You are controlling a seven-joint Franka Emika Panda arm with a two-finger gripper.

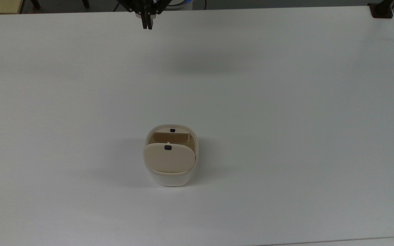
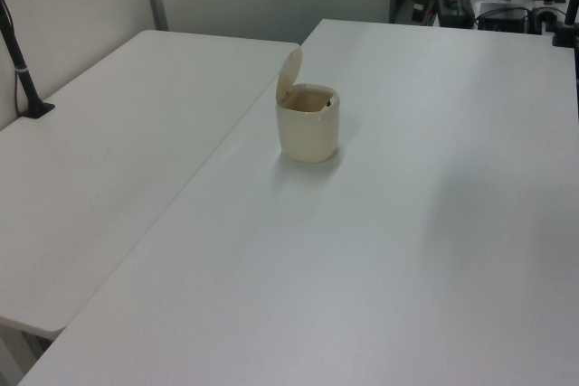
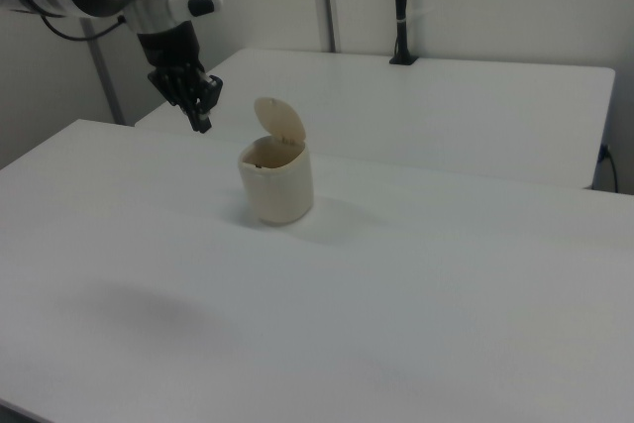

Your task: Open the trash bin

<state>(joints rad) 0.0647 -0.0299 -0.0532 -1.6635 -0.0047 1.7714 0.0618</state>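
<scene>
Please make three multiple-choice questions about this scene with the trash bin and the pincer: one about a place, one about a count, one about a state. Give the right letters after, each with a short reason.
1. Where is the pincer in the top view?
A. Directly over the bin
B. At the far top edge of the table
C. Resting on the lid

2. How many bins stand on the white table?
A. One
B. Two
C. Three

3. What is the state of the lid on the trash bin?
A. Shut flat
B. Taken off and lying on the table
C. Raised on its hinge

Answers:
1. B: the pincer sits by the top view's upper edge, well apart from the bin.
2. A: a single cream bin is on the table.
3. C: the lid stands up at one side and the inside of the bin is open to view.
</scene>
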